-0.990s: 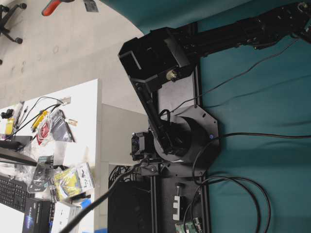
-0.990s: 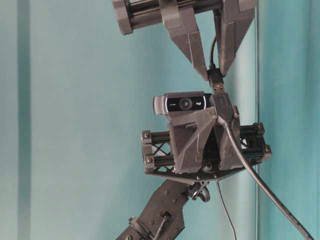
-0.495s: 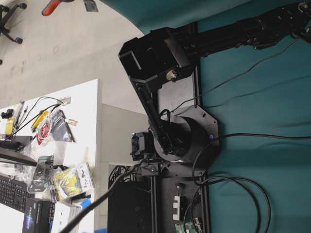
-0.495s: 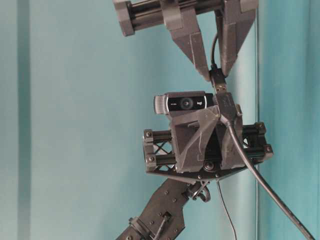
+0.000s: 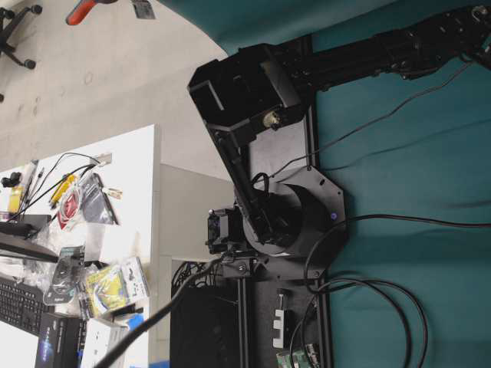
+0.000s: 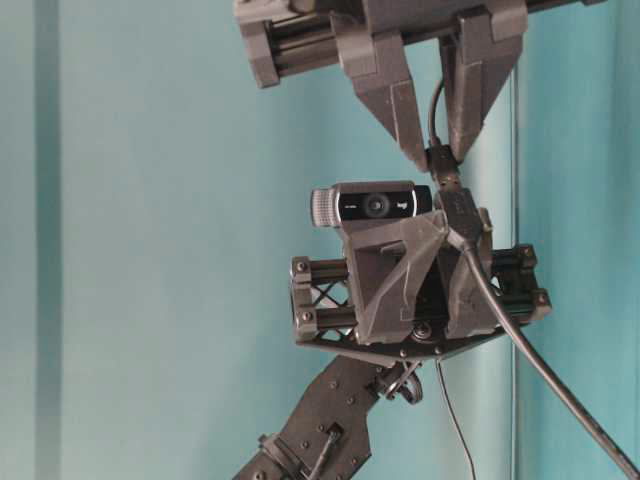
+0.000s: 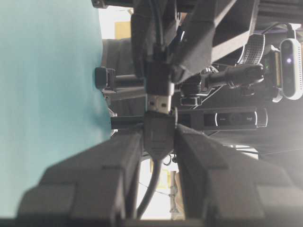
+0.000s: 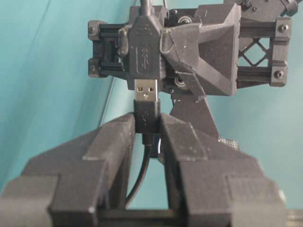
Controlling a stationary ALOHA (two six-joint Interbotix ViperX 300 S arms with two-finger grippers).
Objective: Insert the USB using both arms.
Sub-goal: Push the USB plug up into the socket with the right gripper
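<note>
**A:** Where's the USB, and what are the jaws doing?

**B:** Both sets are clamped. The left gripper (image 7: 158,137) is pinched on the socket end (image 8: 144,52), the bigger black body with the USB logo. The right gripper (image 8: 147,120) is pinched on the USB plug (image 7: 158,80), the smaller black body. In the table-level view, right comes down from the top with its fingers pointing down. Left sits underneath pointing up, with a webcam (image 6: 370,203) on its mount.

**A:** Is it mated?

**B:** They're lined up end to end. The plug's metal shell (image 8: 146,90) meets the mouth of the socket end. Most of the shell is exposed between the two bodies in both wrist views. Can't tell whether any of it is actually inside the socket.

**A:** Cables?

**B:** The socket's thick cable (image 6: 540,370) drops away to the lower right. The plug's thinner cable (image 6: 432,105) runs up between the right fingers. Both connectors are in the air in front of the teal cloth (image 6: 150,250), not touching it.

**A:** Overhead?

**B:** It shows one black arm (image 5: 253,92) on its round base, reaching out to the upper right edge. The grippers are out of that view. Cables loop across the teal surface. The white side table (image 5: 130,153) on the left has loose packets (image 5: 107,284) and a keyboard (image 5: 19,303) lying on it.
</note>
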